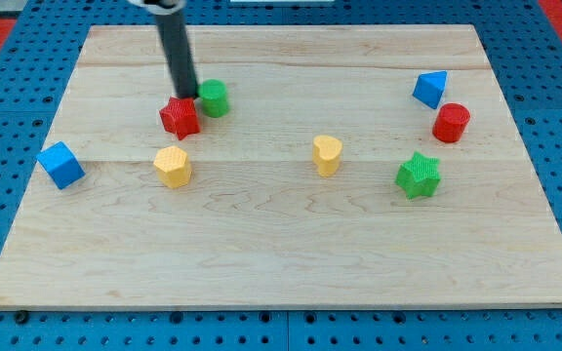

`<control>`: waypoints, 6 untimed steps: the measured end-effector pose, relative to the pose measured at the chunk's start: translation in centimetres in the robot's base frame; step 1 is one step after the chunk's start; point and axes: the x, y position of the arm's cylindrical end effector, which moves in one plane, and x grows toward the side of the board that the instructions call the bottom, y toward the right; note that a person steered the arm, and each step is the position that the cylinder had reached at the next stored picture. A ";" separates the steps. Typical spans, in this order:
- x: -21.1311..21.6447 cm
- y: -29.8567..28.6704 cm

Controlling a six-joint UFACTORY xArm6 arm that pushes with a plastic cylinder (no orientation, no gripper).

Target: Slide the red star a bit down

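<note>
My tip, a bare rod with no claw and holding nothing, touches the red plastic star block at its 12 o'clock; the downward push looks barely begun, the yellow hexagonal block waiting at 6.

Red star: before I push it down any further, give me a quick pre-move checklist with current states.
1. My tip sits at the top edge of the red star, on the correct side for a downward push: ok.
2. Tip actually touching the star: cannot tell.
3. Green block sits just right of the tip, close; a sideways drift might nudge it: not ok.
4. Yellow block lies below the star with a gap, room for a short slide: ok.
5. Star well inside the board: ok.
</note>
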 end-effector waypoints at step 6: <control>2.3 -1.9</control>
